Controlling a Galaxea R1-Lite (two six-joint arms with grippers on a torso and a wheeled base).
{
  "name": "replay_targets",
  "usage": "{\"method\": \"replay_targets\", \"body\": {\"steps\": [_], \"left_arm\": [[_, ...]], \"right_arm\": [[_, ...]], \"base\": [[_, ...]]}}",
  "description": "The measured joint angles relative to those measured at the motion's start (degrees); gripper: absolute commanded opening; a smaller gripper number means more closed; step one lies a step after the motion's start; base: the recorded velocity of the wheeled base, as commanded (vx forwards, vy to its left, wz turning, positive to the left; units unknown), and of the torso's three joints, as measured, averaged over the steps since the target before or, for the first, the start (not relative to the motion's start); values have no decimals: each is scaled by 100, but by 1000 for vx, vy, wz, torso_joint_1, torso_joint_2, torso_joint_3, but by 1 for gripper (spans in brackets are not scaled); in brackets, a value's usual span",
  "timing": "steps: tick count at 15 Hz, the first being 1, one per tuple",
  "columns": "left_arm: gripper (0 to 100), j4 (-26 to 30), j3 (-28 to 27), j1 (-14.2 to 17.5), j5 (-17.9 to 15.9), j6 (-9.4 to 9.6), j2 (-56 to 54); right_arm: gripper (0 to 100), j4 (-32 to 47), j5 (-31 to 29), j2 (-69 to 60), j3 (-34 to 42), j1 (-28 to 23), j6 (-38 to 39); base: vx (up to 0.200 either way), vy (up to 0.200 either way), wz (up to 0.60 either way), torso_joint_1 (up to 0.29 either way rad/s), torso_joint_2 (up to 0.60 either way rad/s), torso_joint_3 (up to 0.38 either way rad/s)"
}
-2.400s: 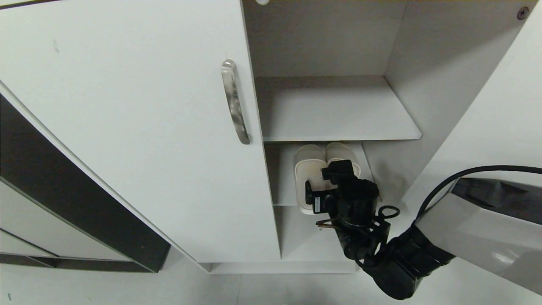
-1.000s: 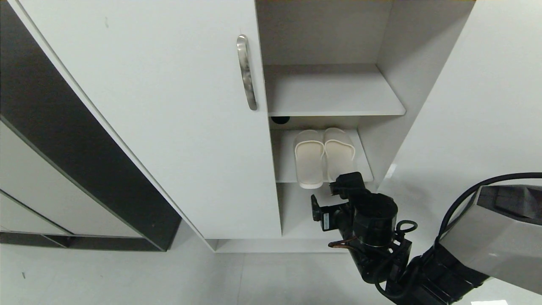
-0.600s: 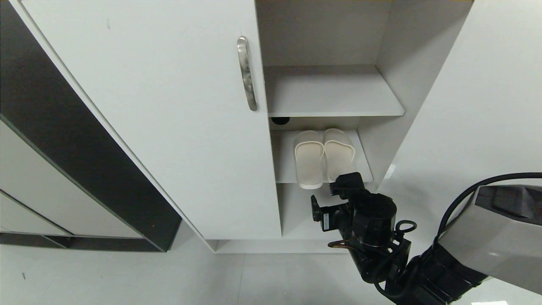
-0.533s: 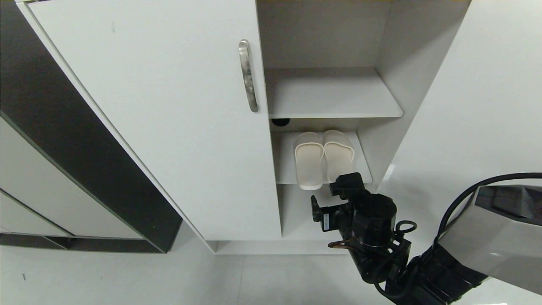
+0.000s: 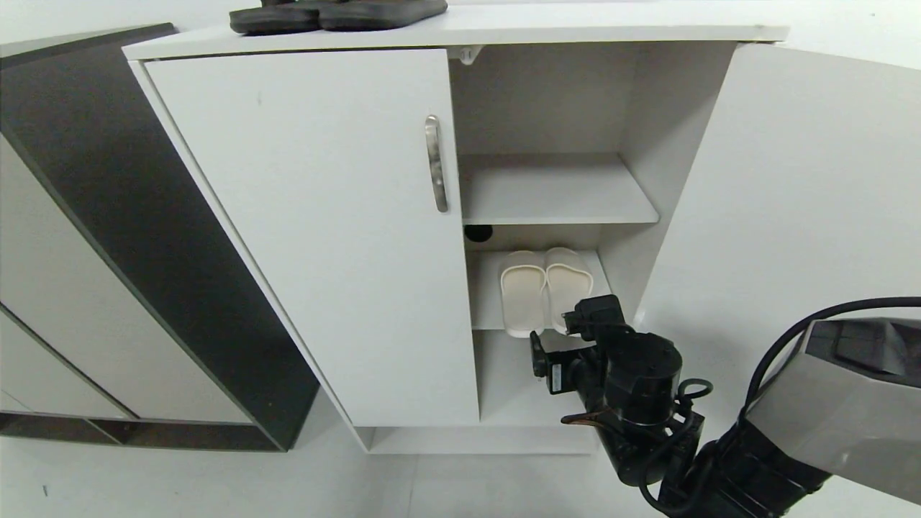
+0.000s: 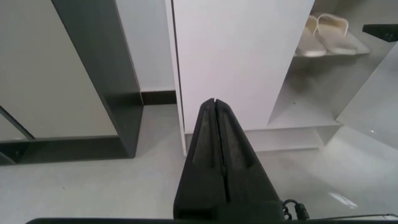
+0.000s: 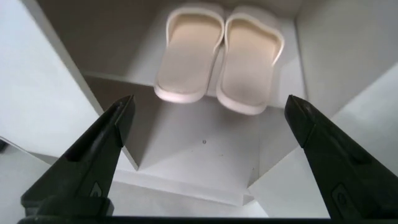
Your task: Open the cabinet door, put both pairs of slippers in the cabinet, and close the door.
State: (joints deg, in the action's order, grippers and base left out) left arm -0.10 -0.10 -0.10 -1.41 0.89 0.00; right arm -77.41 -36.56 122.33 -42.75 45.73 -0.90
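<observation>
Hovering right gripper (image 5: pixel 565 337): fingers wide, empty, just before the middle shelf's (image 5: pixel 483 302) front edge.
Left gripper (image 6: pixel 214 107): fingers pressed together (nothing between them).
White slippers (image 5: pixel 547 288): side by side on that shelf.
Black slippers (image 5: pixel 338 14): on the cabinet top (image 5: pixel 575 32).

no legible text, numbers or signs on the cabinet, doors, shelves or slippers. only candidate is a small white sticker (image 5: pixel 555 377) on the side of the right gripper (image 5: pixel 562 333) body; its print is too small to make out.
</observation>
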Motion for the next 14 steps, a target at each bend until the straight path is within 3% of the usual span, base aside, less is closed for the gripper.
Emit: {"method": "replay_targets", "body": {"steps": [9, 14], "left_arm": [[0, -1, 0, 5, 2, 6, 0], [0, -4, 0, 2, 2, 45, 0]], "right_arm": [[100, -57, 99, 68, 139, -41, -2], [100, -423, 1073, 29, 529, -100, 57]], "base": [[0, 0, 0, -1, 3, 198], [0, 0, 0, 0, 0, 18]]}}
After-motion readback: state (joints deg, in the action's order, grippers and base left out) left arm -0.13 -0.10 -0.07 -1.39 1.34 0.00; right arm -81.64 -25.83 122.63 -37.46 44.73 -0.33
